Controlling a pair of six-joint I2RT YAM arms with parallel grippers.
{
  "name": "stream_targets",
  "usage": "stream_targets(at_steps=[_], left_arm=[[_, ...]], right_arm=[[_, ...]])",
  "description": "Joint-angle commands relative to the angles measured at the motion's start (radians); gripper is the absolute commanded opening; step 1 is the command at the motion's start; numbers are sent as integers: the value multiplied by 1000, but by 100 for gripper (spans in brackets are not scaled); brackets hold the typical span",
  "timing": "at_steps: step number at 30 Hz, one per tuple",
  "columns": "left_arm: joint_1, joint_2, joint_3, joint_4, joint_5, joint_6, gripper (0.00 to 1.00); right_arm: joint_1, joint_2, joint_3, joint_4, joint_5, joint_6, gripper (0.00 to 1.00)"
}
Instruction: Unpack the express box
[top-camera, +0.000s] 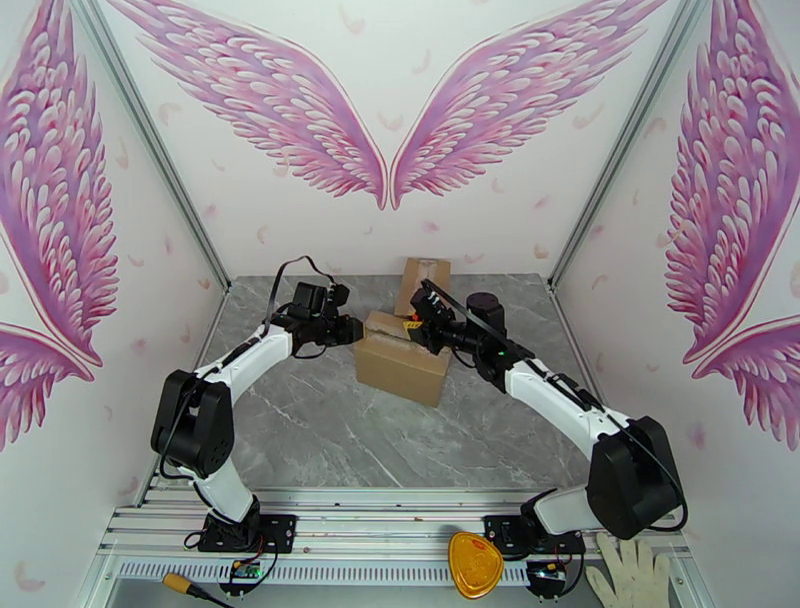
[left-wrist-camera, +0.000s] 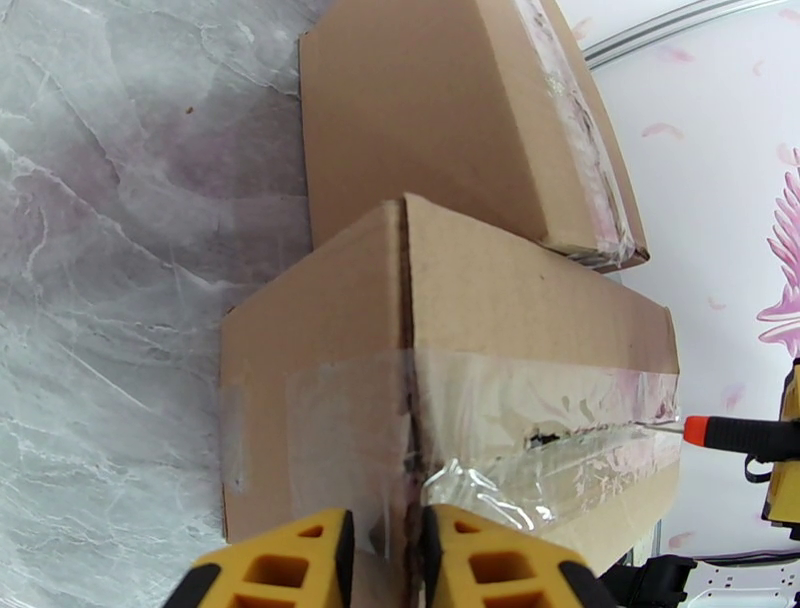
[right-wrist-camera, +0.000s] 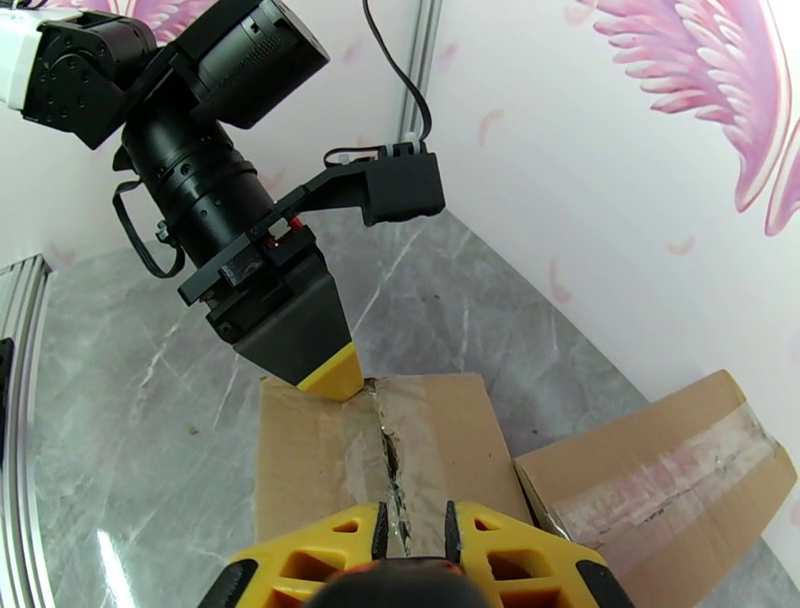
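Nearly closed, seemingly empty left gripper (left-wrist-camera: 385, 535) braces the likely light, stiff box (left-wrist-camera: 500, 300) ahead, probably best taken by its flaps (right-wrist-camera: 450, 430); right gripper (right-wrist-camera: 412, 530) clamps a knife (left-wrist-camera: 740, 432).

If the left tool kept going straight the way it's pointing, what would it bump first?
The front cardboard box. The left tool sits right at its end, by the taped seam, and may be touching it; depth is unclear.

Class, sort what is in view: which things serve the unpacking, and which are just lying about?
In use:
front box
cutter, held in the right fingers
left fingers, at the box's end

Lying about:
rear box
yellow object
white glove
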Motion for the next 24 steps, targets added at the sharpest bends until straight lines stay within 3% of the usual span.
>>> stream_targets(at_steps=[1, 24], left_arm=[[7, 107, -62, -206, -169, 18, 26], [2, 126, -61, -208, -164, 19, 25]], right_arm=[[-29, -30, -21, -42, 40, -13, 0], [-54, -92, -59, -71, 48, -19, 0]])
